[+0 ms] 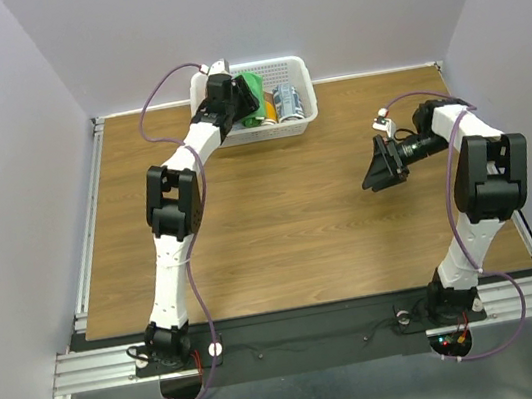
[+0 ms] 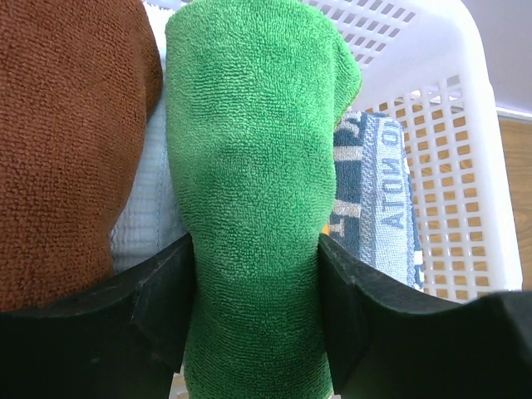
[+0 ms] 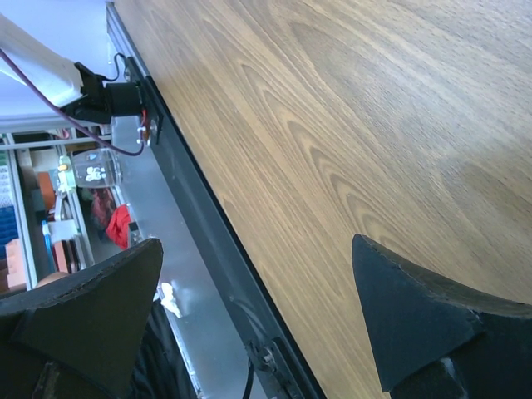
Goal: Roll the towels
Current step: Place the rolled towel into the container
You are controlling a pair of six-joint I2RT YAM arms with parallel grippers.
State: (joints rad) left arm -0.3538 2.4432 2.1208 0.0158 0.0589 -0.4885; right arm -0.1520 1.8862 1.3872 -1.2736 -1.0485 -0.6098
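Observation:
A bright green towel [image 2: 249, 166], rolled up, stands in the white basket [image 2: 449, 75] with my left gripper [image 2: 256, 241] opening around it; both fingers press into its sides and pinch it narrower. A reddish-brown towel [image 2: 58, 150], also rolled, sits just to its left in the basket. From above, the left gripper [image 1: 230, 99] reaches into the basket's [image 1: 295, 65] left end, the green towel [image 1: 250, 101] showing beside it and the brown one hidden. My right gripper [image 1: 380, 166] hangs open and empty above the table; its jaws [image 3: 256, 243] stand wide apart.
The basket at the table's far edge also holds a grey-patterned roll [image 2: 378, 191], an orange roll [image 1: 270, 108] and a pale roll [image 2: 150, 208] behind the green towel. The wooden table [image 1: 289, 216] spreads below both arms. A black rail [image 3: 208, 249] borders the table's edge.

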